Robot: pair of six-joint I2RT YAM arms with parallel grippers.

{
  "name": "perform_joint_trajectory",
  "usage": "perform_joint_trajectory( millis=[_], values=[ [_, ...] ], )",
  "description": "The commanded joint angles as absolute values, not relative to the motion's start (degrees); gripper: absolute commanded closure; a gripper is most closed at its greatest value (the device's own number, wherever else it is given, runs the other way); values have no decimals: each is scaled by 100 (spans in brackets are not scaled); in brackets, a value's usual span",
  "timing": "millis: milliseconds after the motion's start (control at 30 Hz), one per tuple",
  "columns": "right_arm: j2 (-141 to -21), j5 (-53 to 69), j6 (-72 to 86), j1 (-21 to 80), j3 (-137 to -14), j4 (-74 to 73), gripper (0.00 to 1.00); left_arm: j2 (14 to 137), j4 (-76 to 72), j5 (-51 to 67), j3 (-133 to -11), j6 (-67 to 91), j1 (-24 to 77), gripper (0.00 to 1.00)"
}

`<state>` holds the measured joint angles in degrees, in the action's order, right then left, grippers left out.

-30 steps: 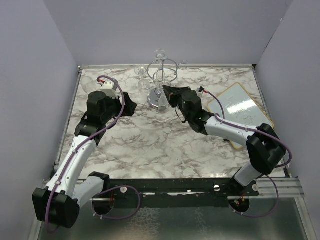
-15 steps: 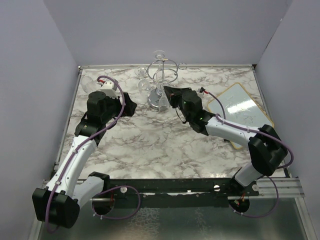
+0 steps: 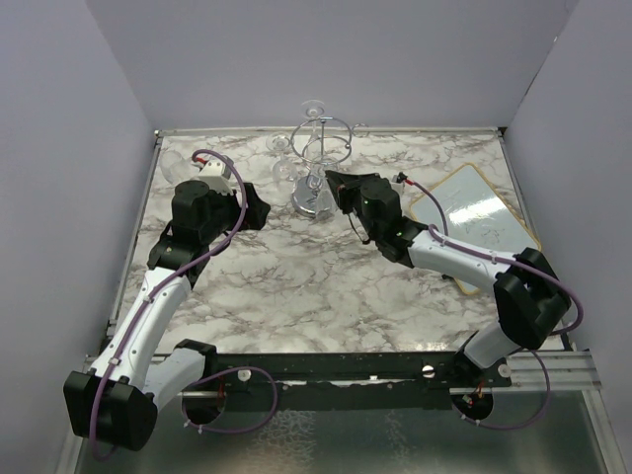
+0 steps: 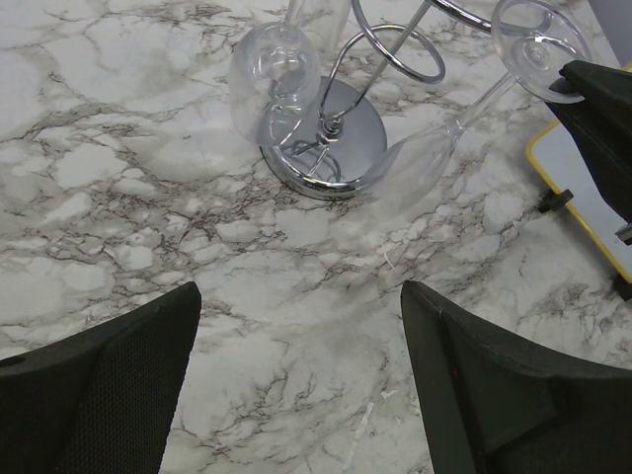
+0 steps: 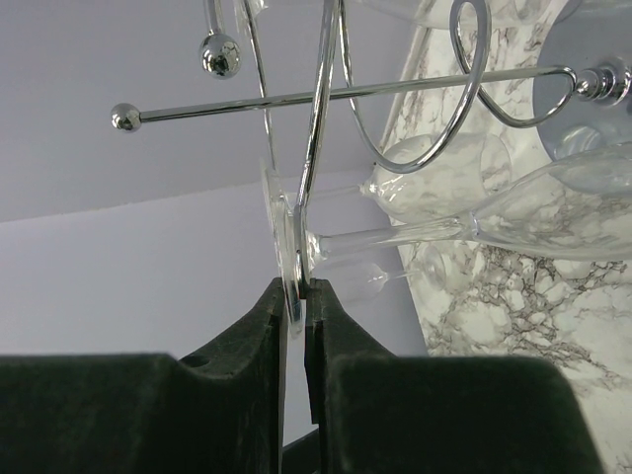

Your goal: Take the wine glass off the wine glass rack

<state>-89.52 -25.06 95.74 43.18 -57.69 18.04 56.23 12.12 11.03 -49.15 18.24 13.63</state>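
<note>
Between the right gripper's two dark fingers, pressed almost together, we see the thin round foot of the wine glass pinched edge-on. That gripper is clamped on the foot.

- From the foot, the stem runs toward 3 o'clock in the right wrist view and widens into the bowl.
- A chrome loop of the rack crosses right at the foot. We cannot tell whether the stem sits inside the loop or just beside it.
- From overhead, the rack stands at 12 o'clock on the table, with the right gripper at its 4 o'clock.
- The glass hangs nearly straight down, foot high by the fingers, bowl low and close to the mirrored base.
- A second glass hangs bowl-down on the rack's far side from the held one.
- The left gripper hangs over the marble at the rack's 8 o'clock, jaws spread wide, holding nothing.
- A yellow-rimmed board lies at 3 o'clock on the table.

Handling, as we judge it: the glass is light, rigid, slick and brittle. An edge pinch on the foot gives little contact area, so the glass could pivot or slip. The stem looks like its weakest part, and knocks against the wire are best avoided.
</note>
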Motion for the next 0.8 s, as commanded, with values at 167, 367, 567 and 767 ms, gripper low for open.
perform_joint_trajectory(
  millis=[167,367,567,767],
  values=[
    [-8623,-2717,9589,4363,-5772,1788,85,5561,1206,1046,-4917,1768,1380,16],
    [-8570,-2698,9543,4385,-5824,1688,78,5553,1205,1062,-4913,1775,1380,16],
    [-8598,-2752,9501,4398,-5880,1575,73,5542,1195,1072,-4906,1782,1381,16],
    [-8718,-2804,9550,4403,-5941,1530,73,5526,1201,1065,-4909,1778,1389,16]
  ],
)
